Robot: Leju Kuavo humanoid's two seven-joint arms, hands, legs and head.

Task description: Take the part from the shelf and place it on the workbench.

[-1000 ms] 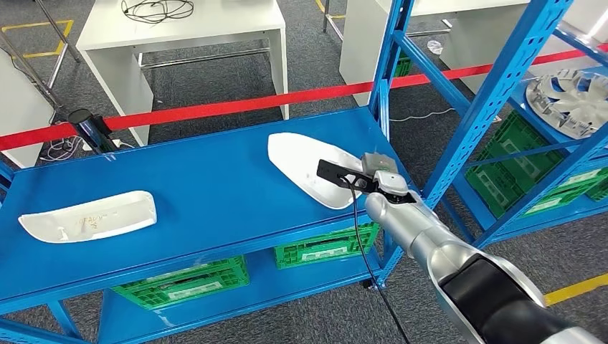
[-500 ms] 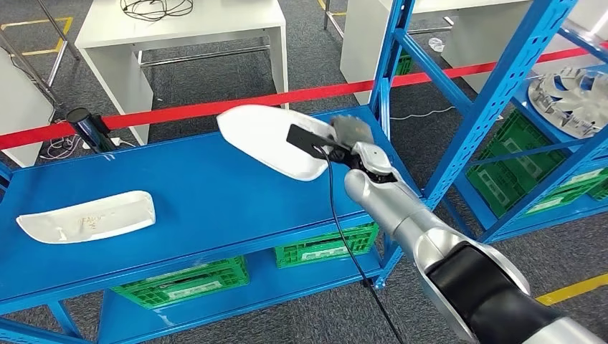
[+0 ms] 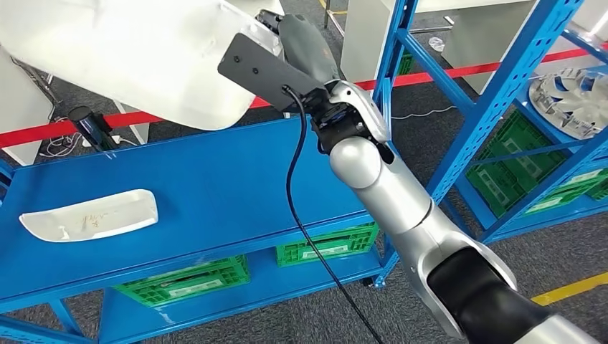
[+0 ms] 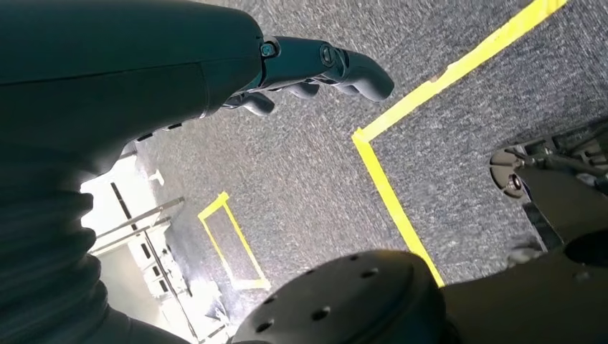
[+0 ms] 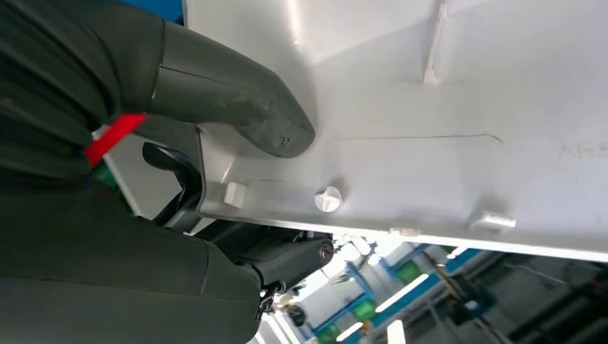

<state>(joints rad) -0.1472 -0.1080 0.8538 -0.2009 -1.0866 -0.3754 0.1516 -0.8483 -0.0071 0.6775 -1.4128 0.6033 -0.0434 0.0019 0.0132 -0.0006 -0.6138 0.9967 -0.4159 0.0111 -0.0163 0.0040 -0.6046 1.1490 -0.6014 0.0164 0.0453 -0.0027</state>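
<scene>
While clamped at one edge between the thumb [image 5: 236,107] and fingers of the right hand [image 3: 305,43], one white part [image 3: 136,57] is held high above the blue shelf [image 3: 215,193], evidently for carrying to the workbench. A second white part [image 3: 89,215] is left near the shelf's left edge. The left hand [image 4: 315,68] is hung empty, fingers loosely curled.

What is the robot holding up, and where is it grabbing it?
The right hand holds the big white part by its edge, thumb on the inner face and fingers underneath. The left hand holds nothing.
</scene>
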